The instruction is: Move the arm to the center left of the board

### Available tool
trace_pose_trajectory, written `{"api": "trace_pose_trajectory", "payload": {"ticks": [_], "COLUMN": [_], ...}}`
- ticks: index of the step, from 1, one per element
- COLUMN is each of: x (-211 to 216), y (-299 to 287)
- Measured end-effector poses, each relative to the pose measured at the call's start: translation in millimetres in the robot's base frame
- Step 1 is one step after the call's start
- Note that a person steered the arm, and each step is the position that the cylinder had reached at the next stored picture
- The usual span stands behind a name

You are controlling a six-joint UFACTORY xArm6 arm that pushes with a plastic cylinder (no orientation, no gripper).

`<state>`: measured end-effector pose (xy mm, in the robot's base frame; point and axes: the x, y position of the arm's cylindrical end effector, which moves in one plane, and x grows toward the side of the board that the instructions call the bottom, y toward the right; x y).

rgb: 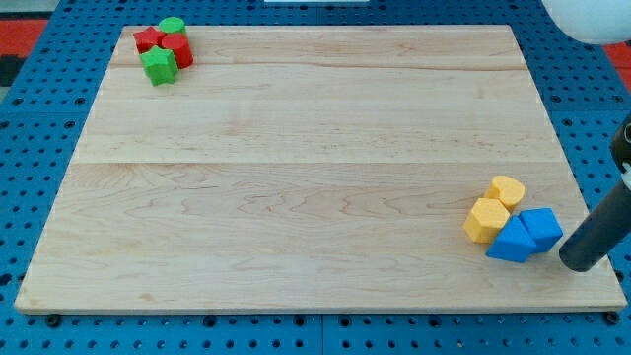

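Bare dark rod as tool, no jaws to open or close, nothing held; my tip low at the view's right edge of the bench, just beside the blue cube, contact unclear. Past that, toward the view's left: blue wedge-like block, yellow block, yellow heart-like block, all bunched. Far off at the view's top left: two red blocks, green star-like block, green rounded block. Pale wood planks, smooth grain, on blue pegboard
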<state>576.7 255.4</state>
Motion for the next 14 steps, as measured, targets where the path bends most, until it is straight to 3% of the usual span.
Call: {"api": "trace_pose_trajectory", "payload": {"ticks": [3,5,7,12,14], "x": [12,16,-11,-18,-75], "y": [-29,-183,-278,-306,-425]}}
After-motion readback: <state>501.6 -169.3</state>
